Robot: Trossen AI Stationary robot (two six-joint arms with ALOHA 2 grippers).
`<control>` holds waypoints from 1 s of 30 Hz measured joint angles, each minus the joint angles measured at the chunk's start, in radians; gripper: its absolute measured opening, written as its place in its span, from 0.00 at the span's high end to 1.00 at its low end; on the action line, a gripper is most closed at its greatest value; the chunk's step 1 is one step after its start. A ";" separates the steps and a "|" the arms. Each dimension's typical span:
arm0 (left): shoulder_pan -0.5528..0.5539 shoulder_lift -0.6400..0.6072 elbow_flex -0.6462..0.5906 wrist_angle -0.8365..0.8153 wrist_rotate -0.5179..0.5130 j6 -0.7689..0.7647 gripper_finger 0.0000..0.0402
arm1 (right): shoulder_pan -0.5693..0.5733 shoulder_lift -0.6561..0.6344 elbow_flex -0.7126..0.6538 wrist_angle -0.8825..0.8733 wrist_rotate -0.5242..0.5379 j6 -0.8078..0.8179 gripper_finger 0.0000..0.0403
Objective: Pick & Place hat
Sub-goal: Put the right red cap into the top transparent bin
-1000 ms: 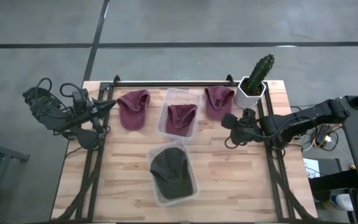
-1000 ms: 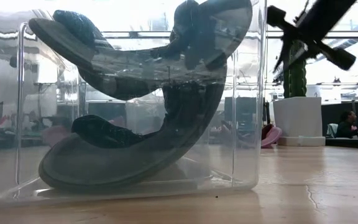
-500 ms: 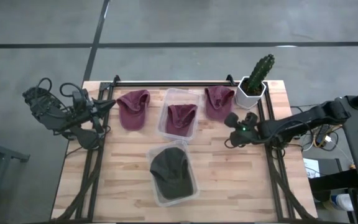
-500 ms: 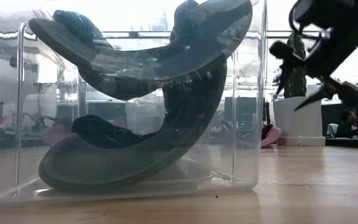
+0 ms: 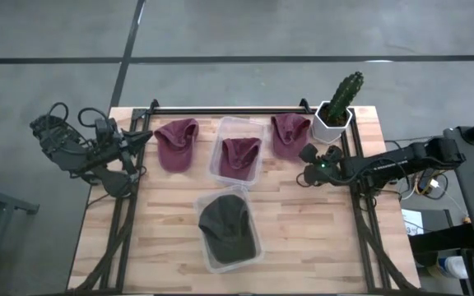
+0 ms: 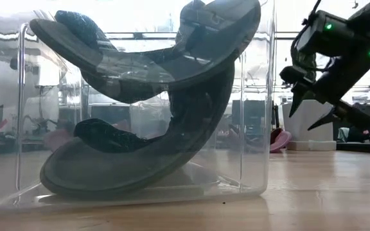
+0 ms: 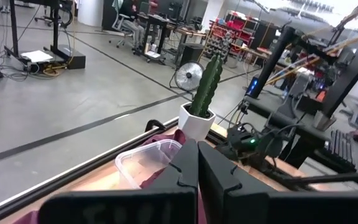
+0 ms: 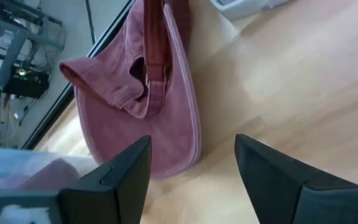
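Right wrist view alone shows the right gripper (image 8: pixel 194 180) spread wide before the maroon cap (image 8: pixel 143 93); left gripper (image 7: pixel 197 171) clenched, table's left edge.

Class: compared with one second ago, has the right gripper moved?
Yes. In the high view the right gripper has moved slightly toward the cactus pot at the table's back right corner, open beside the rightmost maroon cap.

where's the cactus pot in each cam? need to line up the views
High view: white cactus pot at the table's far right corner.
Low view: mostly hidden behind the right gripper; a white patch shows.
Left wrist view: upper middle, past the clear container.
Right wrist view: not identifiable.
Shared landmark: the maroon cap beside the pot.
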 joint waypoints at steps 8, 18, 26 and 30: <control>0.000 -0.001 0.001 0.016 -0.012 -0.014 0.99 | -0.114 0.000 -0.047 0.170 -0.004 -0.102 0.44; 0.000 -0.003 0.011 0.016 -0.055 -0.015 0.99 | -0.236 0.000 -0.135 0.359 -0.118 -0.163 0.44; 0.000 -0.005 0.013 0.016 -0.057 -0.024 0.99 | -0.282 0.000 -0.149 0.434 -0.159 -0.180 0.44; -0.001 -0.007 0.013 0.016 -0.055 -0.078 0.99 | -0.302 0.016 -0.148 0.470 -0.251 -0.206 0.44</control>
